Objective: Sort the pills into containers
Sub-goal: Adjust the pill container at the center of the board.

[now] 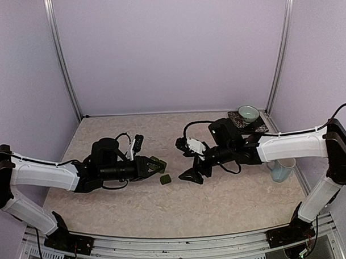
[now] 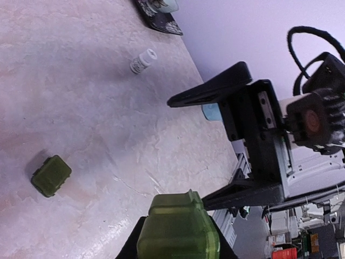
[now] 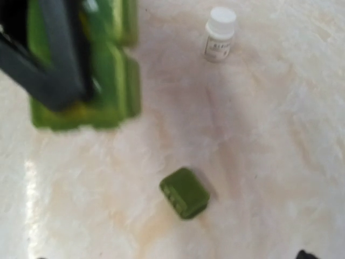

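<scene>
My left gripper (image 1: pixel 152 164) is shut on the containers (image 1: pixel 158 163), a dark green strip of lidded compartments that fills the bottom of the left wrist view (image 2: pixel 178 226) and shows blurred at the upper left of the right wrist view (image 3: pixel 110 70). One separate green compartment (image 1: pixel 165 178) lies on the table just in front of it (image 2: pixel 51 175) (image 3: pixel 185 192). My right gripper (image 1: pixel 186 161) hangs above the table to the right, its jaws wide open and empty (image 2: pixel 187 154). A small white pill bottle (image 2: pixel 143 61) (image 3: pixel 220 33) stands further back. No loose pills are in view.
A pale blue mug (image 1: pixel 281 170) stands at the right edge under the right arm. A green bowl on a dark saucer (image 1: pixel 249 114) sits in the back right corner. Lilac walls and metal posts close in the table, with a rail along the near edge.
</scene>
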Motion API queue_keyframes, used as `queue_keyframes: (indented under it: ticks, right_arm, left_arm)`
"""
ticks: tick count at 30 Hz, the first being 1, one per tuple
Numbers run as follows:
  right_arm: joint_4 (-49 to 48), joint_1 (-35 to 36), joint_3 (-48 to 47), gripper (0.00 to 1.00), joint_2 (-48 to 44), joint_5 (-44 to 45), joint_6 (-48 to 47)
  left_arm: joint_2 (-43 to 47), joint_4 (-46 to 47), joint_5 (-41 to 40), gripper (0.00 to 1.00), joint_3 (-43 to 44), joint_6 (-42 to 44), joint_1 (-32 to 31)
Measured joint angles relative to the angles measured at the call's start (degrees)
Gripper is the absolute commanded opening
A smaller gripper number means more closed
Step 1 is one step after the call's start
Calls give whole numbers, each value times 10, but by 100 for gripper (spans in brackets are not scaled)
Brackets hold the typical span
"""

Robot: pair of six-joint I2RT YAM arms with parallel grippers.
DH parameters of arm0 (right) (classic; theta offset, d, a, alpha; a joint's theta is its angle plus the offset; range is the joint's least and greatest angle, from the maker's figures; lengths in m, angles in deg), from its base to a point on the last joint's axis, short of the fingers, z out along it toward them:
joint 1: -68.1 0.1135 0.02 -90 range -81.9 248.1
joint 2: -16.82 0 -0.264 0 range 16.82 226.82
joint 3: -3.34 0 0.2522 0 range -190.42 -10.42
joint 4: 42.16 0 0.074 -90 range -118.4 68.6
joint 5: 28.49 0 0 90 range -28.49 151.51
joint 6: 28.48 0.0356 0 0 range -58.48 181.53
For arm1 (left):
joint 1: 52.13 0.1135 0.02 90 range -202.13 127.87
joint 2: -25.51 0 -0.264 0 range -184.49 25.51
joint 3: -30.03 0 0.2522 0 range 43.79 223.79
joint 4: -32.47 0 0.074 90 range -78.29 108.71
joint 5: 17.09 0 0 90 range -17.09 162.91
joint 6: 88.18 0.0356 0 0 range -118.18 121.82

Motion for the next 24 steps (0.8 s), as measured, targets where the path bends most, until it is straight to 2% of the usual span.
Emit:
queue_keyframes:
  ticks: [11, 24]
  right_arm:
    - [-52, -1, 77, 99, -67, 7, 43]
    - [-73, -1, 103, 99, -99, -15, 47]
  left_arm:
    - [29, 99, 147, 8, -42, -4, 18]
    - [29, 173, 239, 13, -46, -45, 20]
